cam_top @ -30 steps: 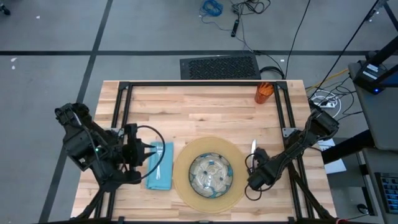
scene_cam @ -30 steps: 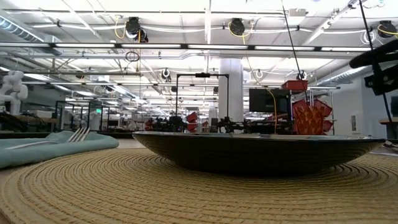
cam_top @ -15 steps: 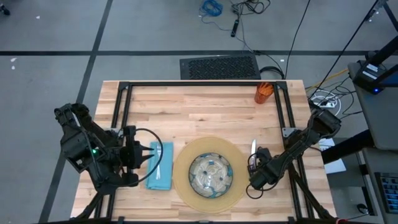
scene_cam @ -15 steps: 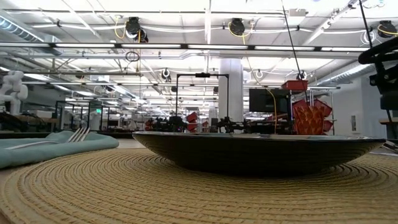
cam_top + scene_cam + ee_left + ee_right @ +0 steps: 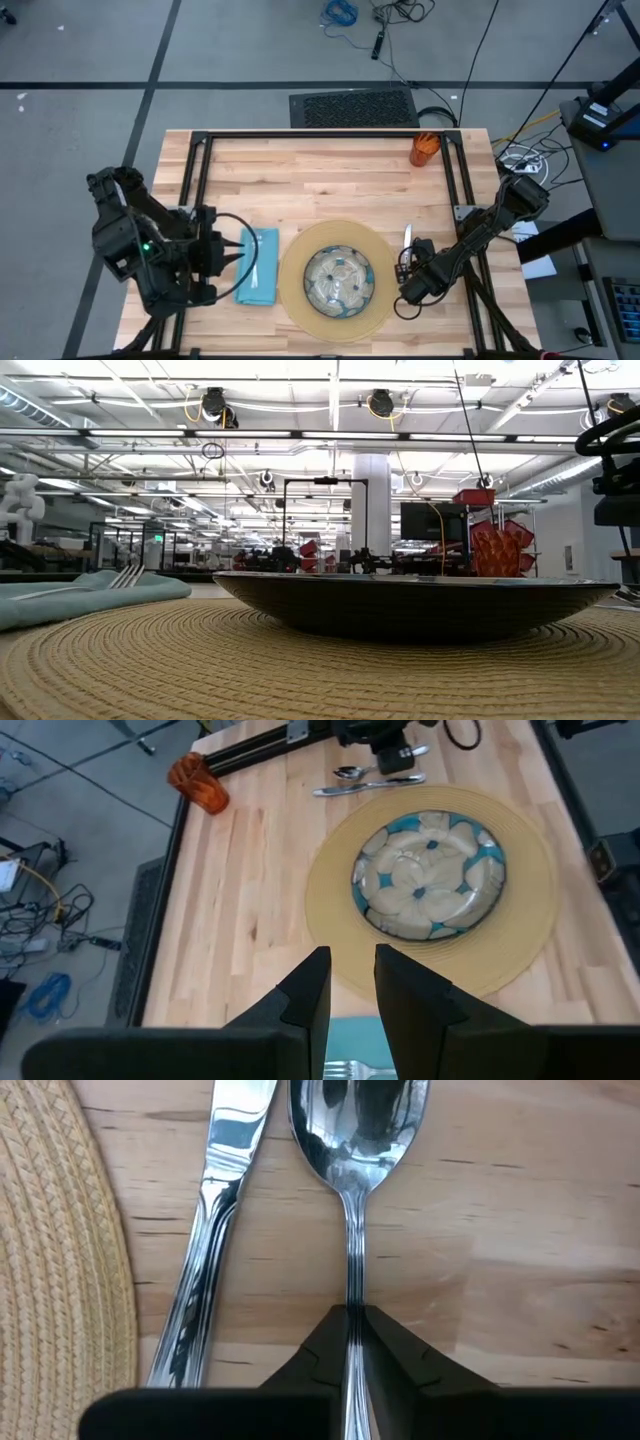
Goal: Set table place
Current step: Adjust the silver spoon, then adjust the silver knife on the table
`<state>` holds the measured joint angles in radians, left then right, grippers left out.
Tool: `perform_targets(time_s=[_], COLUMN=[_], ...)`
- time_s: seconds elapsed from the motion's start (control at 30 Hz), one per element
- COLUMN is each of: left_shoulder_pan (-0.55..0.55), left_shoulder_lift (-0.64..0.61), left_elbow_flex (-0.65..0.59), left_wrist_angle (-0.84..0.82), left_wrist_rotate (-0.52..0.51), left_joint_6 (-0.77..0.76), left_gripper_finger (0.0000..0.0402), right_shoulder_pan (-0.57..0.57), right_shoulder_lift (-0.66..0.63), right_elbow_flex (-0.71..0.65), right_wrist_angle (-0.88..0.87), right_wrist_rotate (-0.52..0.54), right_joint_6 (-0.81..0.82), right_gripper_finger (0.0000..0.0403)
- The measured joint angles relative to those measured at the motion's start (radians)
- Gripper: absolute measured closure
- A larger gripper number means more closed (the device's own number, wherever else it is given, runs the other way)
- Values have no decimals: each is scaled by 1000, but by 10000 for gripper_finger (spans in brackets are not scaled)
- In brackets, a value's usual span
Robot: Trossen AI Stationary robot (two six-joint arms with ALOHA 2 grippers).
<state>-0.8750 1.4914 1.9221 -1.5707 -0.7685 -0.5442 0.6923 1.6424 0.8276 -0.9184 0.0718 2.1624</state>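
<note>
While the round tan mat (image 5: pixel 335 277) sits low and centre on the wooden table (image 5: pixel 320 170) with the patterned glass bowl (image 5: pixel 339 281) on top of it, the right gripper (image 5: pixel 355 1318) presses its jaws closed around the handle of the spoon (image 5: pixel 357 1140), which lies flat on the wood just beside the knife (image 5: pixel 212 1210) at the mat's right edge. At lower left of the overhead frame, the left gripper (image 5: pixel 232 252) hangs at the edge of the teal napkin (image 5: pixel 258 267), its fingers (image 5: pixel 305 995) set a narrow gap apart and holding nothing; the fork (image 5: pixel 256 262) rests on the napkin. The small orange cup (image 5: pixel 424 149) stands well apart, near the table's upper right corner.
</note>
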Motion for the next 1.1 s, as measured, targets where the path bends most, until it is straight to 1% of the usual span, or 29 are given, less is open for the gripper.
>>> perform_targets(time_s=[0.17,0.3,0.37,0.6,0.73,0.83,1.1], left_shoulder_pan=[-25,-38,-44,-75,-95,-103,-110], left_shoulder_lift=[0,0,0,0,0,0,0], left_elbow_flex=[0,0,0,0,0,0,0], left_wrist_angle=[0,0,0,0,0,0,0], left_wrist_rotate=[-3,-3,-3,-3,-3,-8,-49], left_joint_6=[-43,-81,-104,-132,-132,-132,-132], left_gripper_finger=[336,336,336,336,336,336,336], right_shoulder_pan=[0,-3,-4,2,3,3,1], right_shoulder_lift=[1,7,6,5,5,5,10], right_elbow_flex=[4,46,76,167,177,177,177], right_wrist_angle=[-3,-10,-50,-203,-247,-250,-177], right_wrist_rotate=[14,87,109,98,76,66,119], right_joint_6=[2,1,-4,-6,-8,-8,-25], right_gripper_finger=[392,383,375,366,365,365,364])
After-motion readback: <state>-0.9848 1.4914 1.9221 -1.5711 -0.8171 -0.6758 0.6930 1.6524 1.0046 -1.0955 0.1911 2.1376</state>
